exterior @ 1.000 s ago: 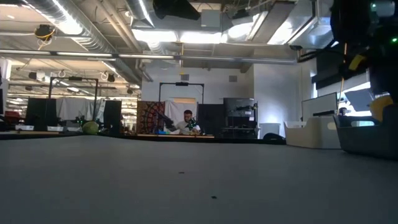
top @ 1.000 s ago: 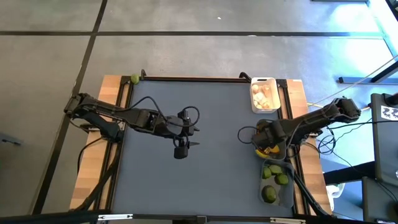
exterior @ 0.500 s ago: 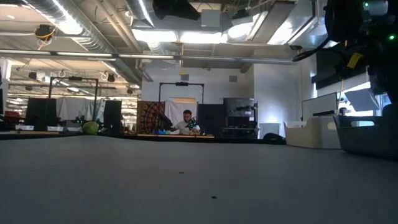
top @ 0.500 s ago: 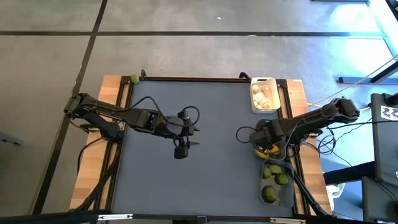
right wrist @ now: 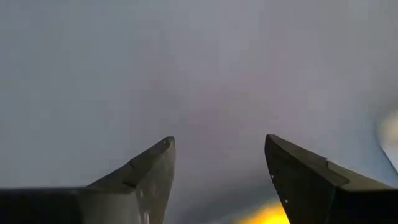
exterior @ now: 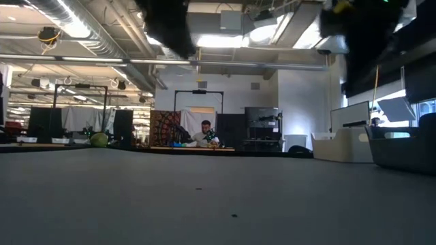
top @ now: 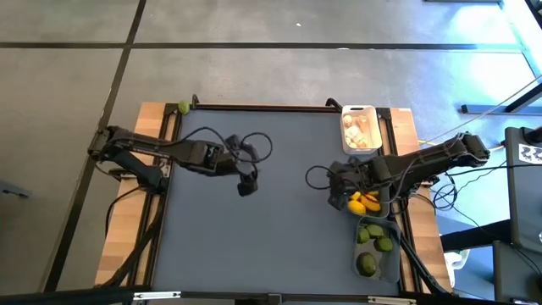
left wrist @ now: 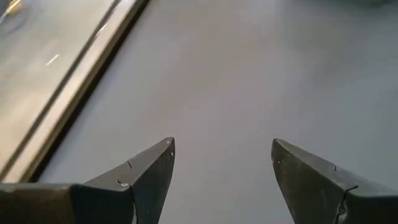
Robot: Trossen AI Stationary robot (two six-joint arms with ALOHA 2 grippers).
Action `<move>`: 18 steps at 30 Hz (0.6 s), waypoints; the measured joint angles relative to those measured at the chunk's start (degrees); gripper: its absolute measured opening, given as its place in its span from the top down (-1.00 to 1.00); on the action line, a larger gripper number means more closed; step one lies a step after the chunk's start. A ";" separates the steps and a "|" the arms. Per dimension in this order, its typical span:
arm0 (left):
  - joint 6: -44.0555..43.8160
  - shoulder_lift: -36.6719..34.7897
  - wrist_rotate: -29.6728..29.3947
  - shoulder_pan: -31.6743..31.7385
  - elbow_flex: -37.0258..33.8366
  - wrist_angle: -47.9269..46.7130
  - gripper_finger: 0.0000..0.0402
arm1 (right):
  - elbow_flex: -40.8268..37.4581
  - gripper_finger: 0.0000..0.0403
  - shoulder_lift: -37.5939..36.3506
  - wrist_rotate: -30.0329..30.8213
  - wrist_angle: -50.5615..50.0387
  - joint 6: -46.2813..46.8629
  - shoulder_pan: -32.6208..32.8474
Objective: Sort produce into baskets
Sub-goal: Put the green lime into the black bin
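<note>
Fingers (left wrist: 149,174) of both grippers partly open, empty

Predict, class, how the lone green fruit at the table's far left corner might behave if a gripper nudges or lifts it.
The green fruit looks round, so a nudge would probably roll it. It sits by the table's edge rail, so it might roll off. Its smooth, curved skin could slip between narrow fingers.

White basket (top: 359,111) holding garlic bulbs (top: 359,130); dark basket (top: 383,203) with lemons (top: 364,202); dark grey basket (top: 392,258) with limes (top: 373,241); stray lime (top: 183,108) at far corner.
</note>
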 joint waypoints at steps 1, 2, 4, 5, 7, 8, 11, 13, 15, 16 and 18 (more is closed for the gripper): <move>-1.29 0.00 -1.20 0.91 -0.01 -2.53 -0.31 | 0.00 -0.22 0.21 0.21 3.31 -1.69 0.00; -2.50 0.00 -2.38 1.88 -0.02 -5.06 -0.31 | 0.00 -0.22 0.44 0.36 6.53 -3.46 0.00; -4.47 0.00 -4.71 4.14 0.00 -9.63 -0.31 | 0.00 -0.22 1.14 0.32 12.04 -6.54 0.00; -5.06 -0.01 -6.05 5.33 -0.02 -11.58 -0.31 | 0.00 -0.22 1.43 0.14 14.38 -7.62 0.00; -6.07 0.00 -8.32 7.77 -0.02 -14.72 -0.31 | 0.00 -0.22 2.25 -0.89 18.44 -9.93 0.00; -6.24 0.00 -9.11 9.03 -0.01 -15.98 -0.31 | 0.00 -0.22 2.80 -1.15 19.80 -11.03 0.00; -5.37 -0.02 -9.53 12.99 -0.02 -17.74 -0.31 | 0.00 -0.22 4.61 -1.19 22.62 -13.54 0.00; -4.34 0.00 -9.60 15.41 -0.02 -17.61 -0.31 | -0.02 -0.22 6.02 -1.17 23.43 -14.41 -0.02; -2.99 0.00 -9.60 17.68 -0.01 -16.82 -0.31 | -0.03 -0.22 7.55 -1.18 23.64 -14.57 -0.02; -2.12 -0.02 -9.60 18.73 0.00 -16.74 -0.31 | -0.07 -0.22 8.34 -1.19 23.66 -14.57 -0.02; 0.44 -0.01 -9.77 20.84 -0.02 -16.42 -0.31 | -0.07 -0.22 9.85 -1.16 23.72 -14.84 -0.06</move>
